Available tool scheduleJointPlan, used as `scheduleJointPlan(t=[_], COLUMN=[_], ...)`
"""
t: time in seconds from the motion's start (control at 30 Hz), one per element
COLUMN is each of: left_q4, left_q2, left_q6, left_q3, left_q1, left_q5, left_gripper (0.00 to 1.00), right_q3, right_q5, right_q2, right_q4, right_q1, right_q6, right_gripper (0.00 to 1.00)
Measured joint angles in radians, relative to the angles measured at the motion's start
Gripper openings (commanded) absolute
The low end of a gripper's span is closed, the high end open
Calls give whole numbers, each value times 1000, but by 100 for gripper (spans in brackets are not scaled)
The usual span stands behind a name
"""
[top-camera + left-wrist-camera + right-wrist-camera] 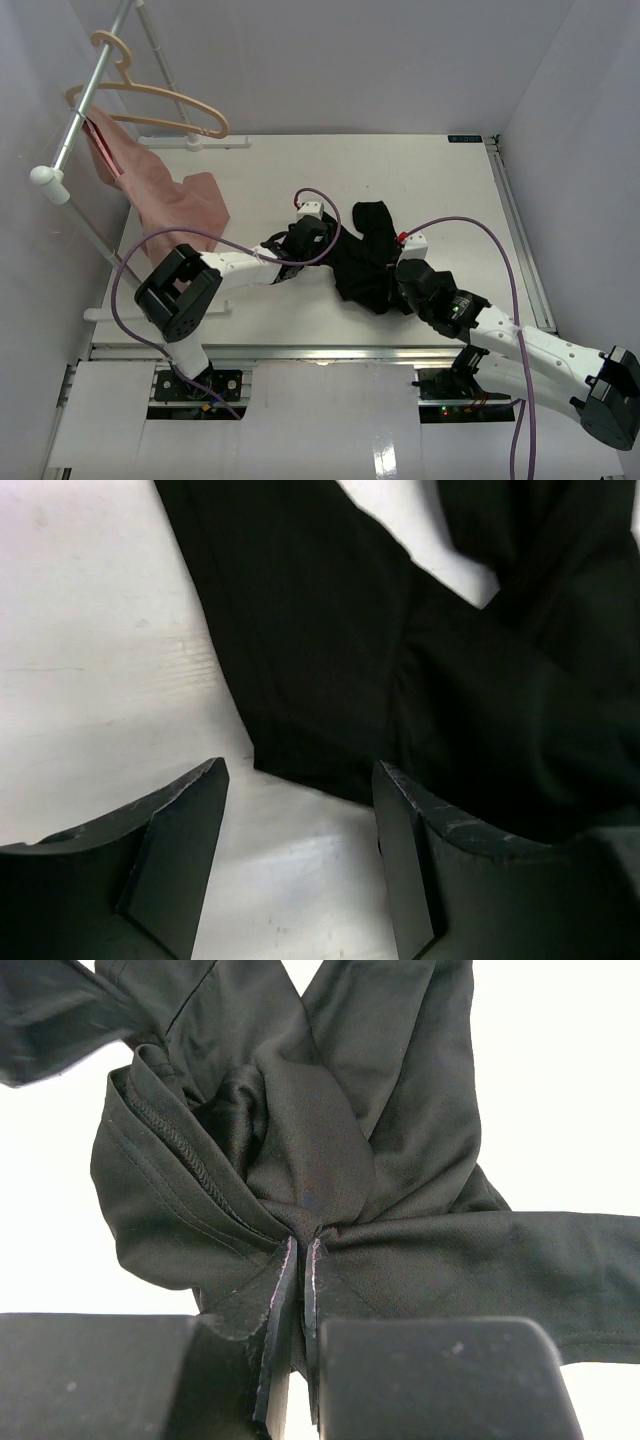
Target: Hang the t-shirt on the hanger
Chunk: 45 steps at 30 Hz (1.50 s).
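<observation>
Up at far left, hanger: hooked on the grey rail, bare, well apart from the shirt.
Pink cloth: draped from the rail down to the bench, just left of the left arm.
Left fingers: spread, straddling the shirt's left edge low over the bench, holding nothing; likely lined up to take a second hold.
T-shirt: black, crumpled mid-bench between the two arms, one lobe reaching toward the far side.
Right fingers: pressed together, pinching a gathered fold of the t-shirt, which puckers toward them; this probably anchors the cloth while the other side is picked.
Stage: judged early, shirt not yet lifted.
</observation>
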Motion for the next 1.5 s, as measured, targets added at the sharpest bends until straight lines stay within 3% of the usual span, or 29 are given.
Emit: scheduleJointPlan(t=[0.07, 0.17, 0.23, 0.47, 0.73, 0.83, 1.1, 1.33, 1.5], left_q4=[-15, -35, -46, -168, -250, -254, -309, -308, -310], left_q2=[60, 134, 156, 106, -321, -412, -429, -434, -451], left_q6=[-16, -30, -38, -35, 6, 14, 21, 21, 20], left_q3=[30, 92, 120, 177, 189, 204, 177, 173, 167], left_q1=[4, 12, 22, 53, 58, 58, 46, 33, 33], left_q5=[8, 12, 25, -2, -133, -162, -177, -159, -135], left_gripper=[61, 9, 0, 0, 0, 0, 0, 0, 0], right_q3=[-1, -1, -1, 24, 229, 271, 320, 320, 320], right_q5=[-1, -3, -3, 33, 242, 295, 314, 192, 134], right_q2=[0, 0, 0, 3, 9, 22, 90, 104, 116], right_q4=[1, 8, 13, -5, -40, -33, -16, 35, 32], right_q1=[0, 0, 0, -1, -26, -62, -183, -366, -396], right_q6=[0, -1, -1, -1, -6, -6, 0, -4, -15], right_gripper=[8, 8, 8, 8, 8, 8, 8, 8, 8])
